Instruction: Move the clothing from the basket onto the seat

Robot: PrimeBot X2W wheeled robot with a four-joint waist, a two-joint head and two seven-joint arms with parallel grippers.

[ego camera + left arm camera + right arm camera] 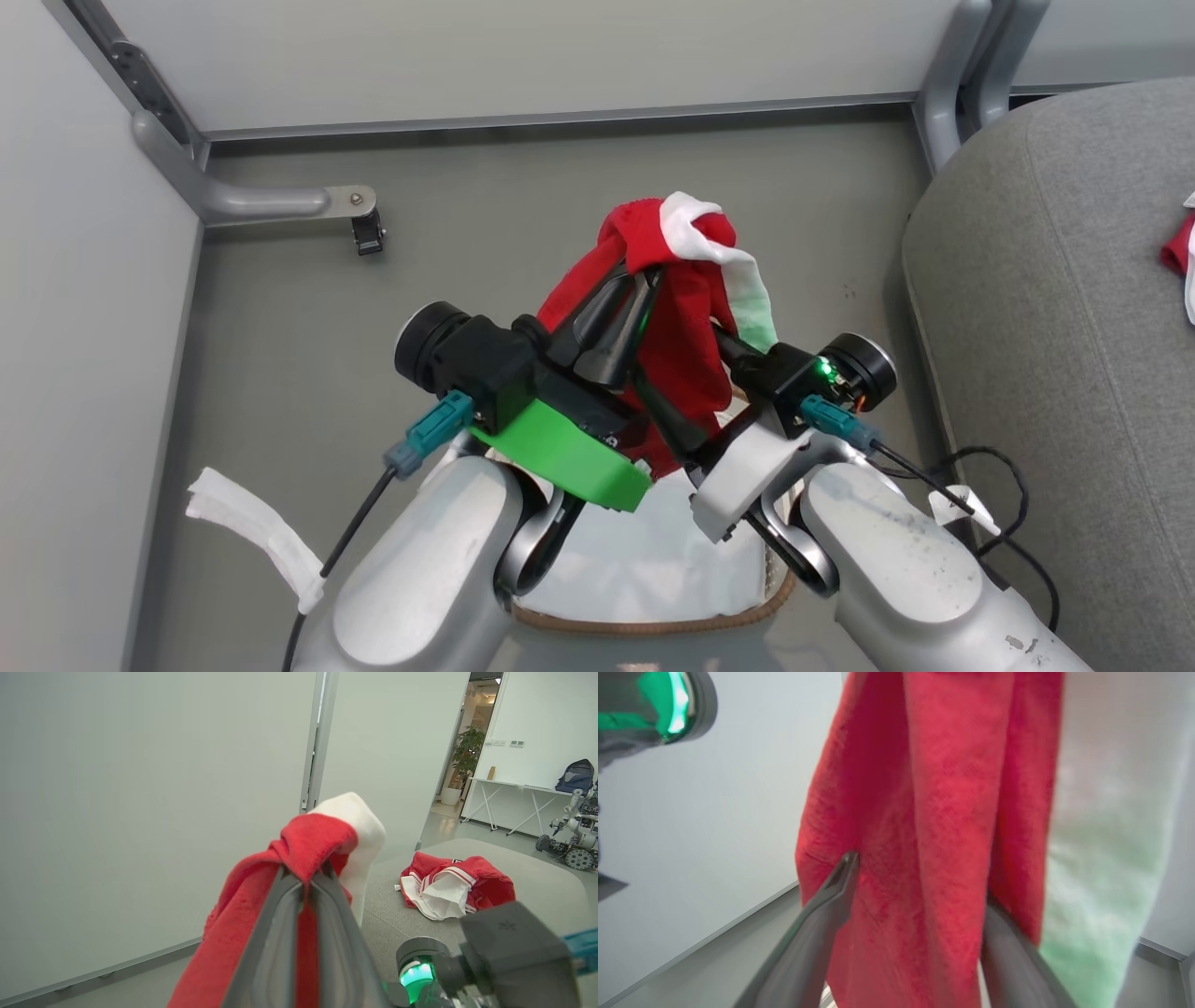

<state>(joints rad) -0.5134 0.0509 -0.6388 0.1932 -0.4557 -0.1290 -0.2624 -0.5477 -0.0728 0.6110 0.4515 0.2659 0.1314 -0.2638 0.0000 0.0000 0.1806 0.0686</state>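
A piece of red clothing (686, 308) with white trim hangs in the air above the basket (653, 623). My left gripper (644, 280) is shut on its top fold, and the same pinch shows in the left wrist view (306, 872). My right gripper (681, 364) stands open, and the hanging red cloth (934, 812) passes between its spread fingers (831, 896). The basket's brown rim and white liner (644, 560) peek out under my forearms. The grey seat (1055, 280) is to the right, with another piece of red and white clothing (455, 886) lying crumpled on it.
A white strip (252, 532) is attached to my left arm's cable at the left. Partition walls on metal legs (271, 201) close off the far side and the left. Black cables (990, 485) trail by the seat. Another robot (572, 835) stands far off.
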